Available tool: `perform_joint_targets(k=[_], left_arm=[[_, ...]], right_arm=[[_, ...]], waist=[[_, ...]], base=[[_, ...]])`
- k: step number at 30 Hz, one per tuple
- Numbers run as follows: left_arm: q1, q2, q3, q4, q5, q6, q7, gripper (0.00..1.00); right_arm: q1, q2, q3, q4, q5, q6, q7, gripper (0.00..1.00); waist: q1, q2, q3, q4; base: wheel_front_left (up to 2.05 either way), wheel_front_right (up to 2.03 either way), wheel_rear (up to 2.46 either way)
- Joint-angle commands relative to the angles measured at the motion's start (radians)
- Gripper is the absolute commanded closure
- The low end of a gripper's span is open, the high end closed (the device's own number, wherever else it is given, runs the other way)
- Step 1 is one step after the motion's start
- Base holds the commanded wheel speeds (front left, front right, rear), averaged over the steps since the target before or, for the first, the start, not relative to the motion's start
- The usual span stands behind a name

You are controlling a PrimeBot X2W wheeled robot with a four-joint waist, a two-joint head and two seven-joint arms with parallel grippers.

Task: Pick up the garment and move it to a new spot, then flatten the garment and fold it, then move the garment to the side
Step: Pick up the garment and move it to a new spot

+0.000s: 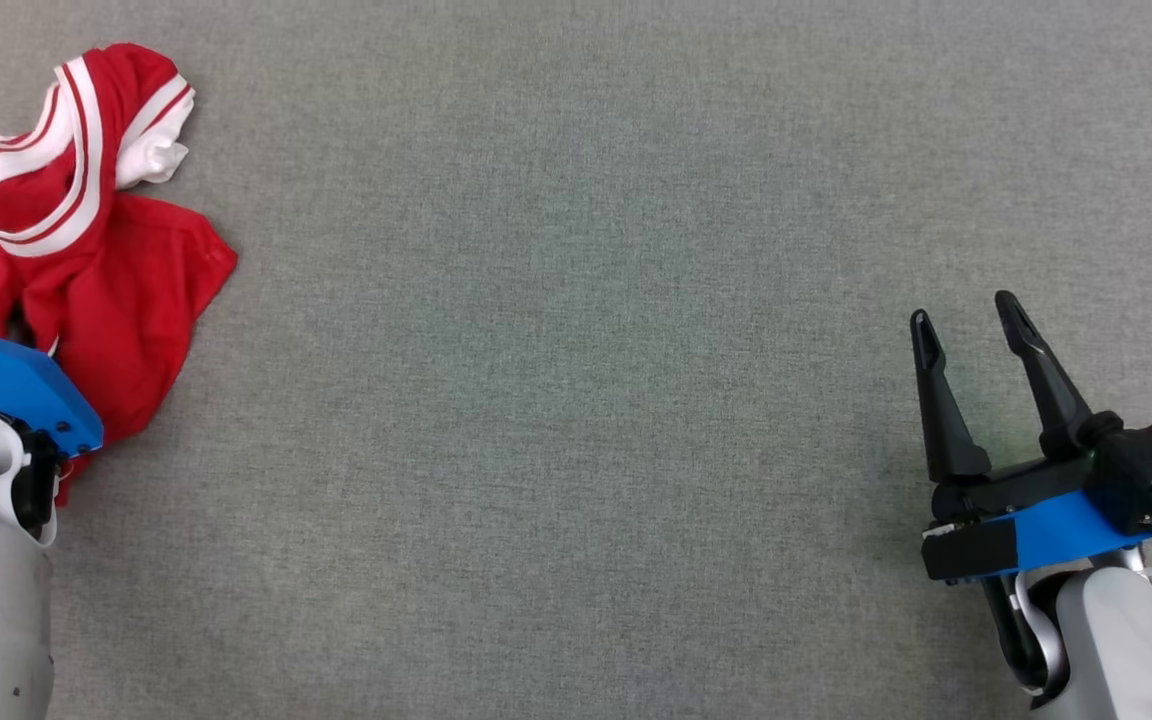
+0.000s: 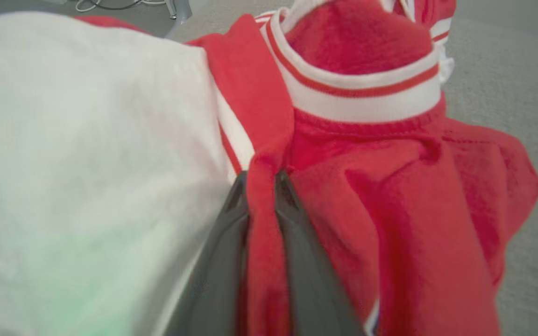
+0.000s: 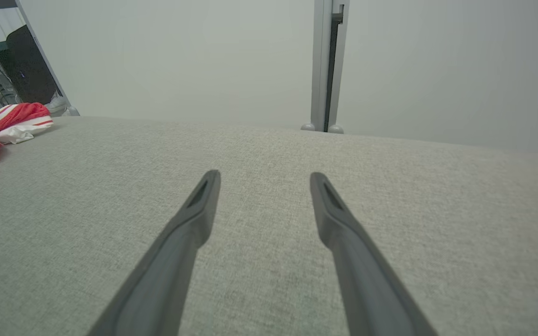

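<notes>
At the far left of the grey surface, the crumpled red-and-white jersey lies bunched; left gripper clamped on one thin red fold, right gripper spread and idle, well apart. Risk: so narrow a pinch may slip during lifting.

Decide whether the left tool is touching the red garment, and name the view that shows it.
Touching. The left wrist view shows the left tool shut on a red fold of the garment, pinching the cloth.
</notes>
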Motion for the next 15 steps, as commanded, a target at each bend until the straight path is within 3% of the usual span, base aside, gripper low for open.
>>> perform_joint_targets(k=[1, 7, 15], left_arm=[[-0.008, 0.002, -0.003, 0.003, -0.007, -0.005, -0.016, 1.00], [-0.031, 0.026, -0.023, -0.018, -0.011, -0.007, -0.102, 1.00], [-0.076, 0.044, -0.066, -0.156, -0.011, -0.008, -0.252, 1.00]], right_arm=[[-0.013, 0.007, 0.001, 0.005, 0.012, 0.000, -0.001, 0.00], [0.001, 0.027, 0.005, 0.023, 0.029, 0.000, -0.001, 0.00], [0.017, 0.056, 0.013, 0.050, 0.051, 0.000, -0.001, 0.00]], waist=[[0.0000, 0.0000, -0.010, -0.005], [0.0000, 0.0000, -0.057, -0.018], [0.0000, 0.0000, -0.129, -0.052]], base=[[0.00, 0.00, 0.00], [0.00, 0.00, 0.00], [0.00, 0.00, 0.00]])
